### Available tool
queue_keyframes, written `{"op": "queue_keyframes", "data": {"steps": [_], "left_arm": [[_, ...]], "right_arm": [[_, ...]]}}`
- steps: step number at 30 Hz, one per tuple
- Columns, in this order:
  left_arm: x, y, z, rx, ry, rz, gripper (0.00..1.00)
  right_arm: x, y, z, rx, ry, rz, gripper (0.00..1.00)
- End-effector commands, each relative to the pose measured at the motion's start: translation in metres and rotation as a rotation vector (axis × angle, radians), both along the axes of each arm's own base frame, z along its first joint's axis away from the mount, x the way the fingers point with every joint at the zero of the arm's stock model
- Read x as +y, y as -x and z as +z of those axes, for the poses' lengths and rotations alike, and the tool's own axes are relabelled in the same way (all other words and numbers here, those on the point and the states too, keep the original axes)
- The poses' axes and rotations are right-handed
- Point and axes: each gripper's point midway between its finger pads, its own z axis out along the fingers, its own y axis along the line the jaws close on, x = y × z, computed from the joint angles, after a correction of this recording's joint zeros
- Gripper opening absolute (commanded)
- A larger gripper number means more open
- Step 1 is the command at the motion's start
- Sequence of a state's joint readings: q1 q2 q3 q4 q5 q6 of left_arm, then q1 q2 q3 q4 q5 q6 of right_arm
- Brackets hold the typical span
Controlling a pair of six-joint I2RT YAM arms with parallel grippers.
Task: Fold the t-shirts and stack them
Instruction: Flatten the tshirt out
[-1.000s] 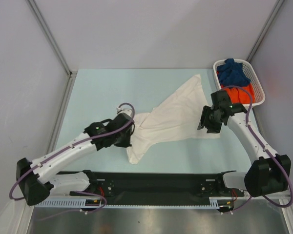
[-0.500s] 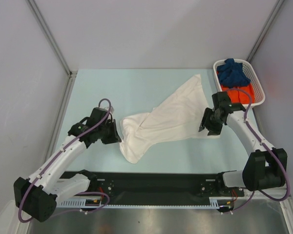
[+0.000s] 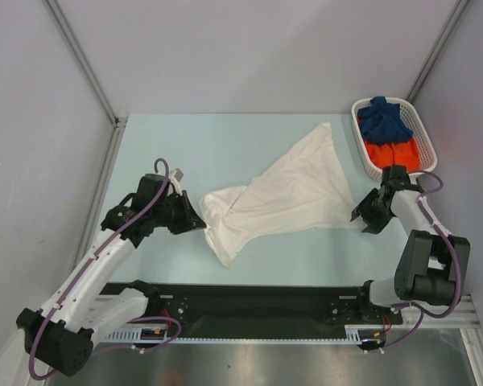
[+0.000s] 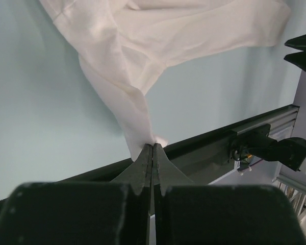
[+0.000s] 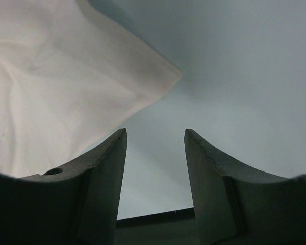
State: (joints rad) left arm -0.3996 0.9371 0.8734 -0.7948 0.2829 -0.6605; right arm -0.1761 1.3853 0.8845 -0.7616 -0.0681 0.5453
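Observation:
A white t-shirt (image 3: 282,193) lies crumpled and stretched slantwise across the middle of the pale blue table; no print shows. My left gripper (image 3: 196,223) is shut on a fold at its left end, and the left wrist view shows cloth pinched at the tips of my left gripper (image 4: 153,145). My right gripper (image 3: 361,219) is open and empty just off the shirt's right corner. In the right wrist view my right gripper (image 5: 155,135) frames bare table beside the shirt (image 5: 56,87). A dark blue shirt (image 3: 384,118) and an orange shirt (image 3: 391,153) lie in the basket.
A white lattice basket (image 3: 425,143) stands at the back right, close behind my right arm. A black rail (image 3: 258,301) runs along the near table edge and also shows in the left wrist view (image 4: 219,148). Grey walls enclose the table on three sides.
My left gripper has barely moved, and the shirt's left end is about where it was. My right gripper has moved right, off the shirt to beside its right corner.

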Motion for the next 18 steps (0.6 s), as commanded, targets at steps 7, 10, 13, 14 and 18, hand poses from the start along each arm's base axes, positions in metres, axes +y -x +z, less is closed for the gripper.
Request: {"op": "queue_keyframes", "data": {"steps": [7,10,13,14,18], "left_arm": [[0.008,-0.012,0.030,-0.119,-0.022,0.007,0.00],[0.009,-0.013,0.031,-0.131,-0.033,0.000,0.00],[0.011,-0.014,0.036,-0.148,-0.046,-0.006,0.00],[0.012,-0.014,0.036,-0.150,-0.054,-0.008,0.00],[0.014,-0.017,0.045,-0.177,-0.057,-0.009,0.00]], "right_arm": [[-0.025,-0.020,-0.043,-0.032,0.000,-0.108,0.52],[-0.023,-0.024,-0.051,-0.039,-0.020,-0.112,0.52],[-0.027,-0.027,-0.055,-0.040,-0.004,-0.121,0.50],[-0.030,-0.027,-0.056,-0.036,0.010,-0.128,0.50],[-0.026,-0.027,-0.058,-0.021,-0.019,-0.121,0.37]]}}
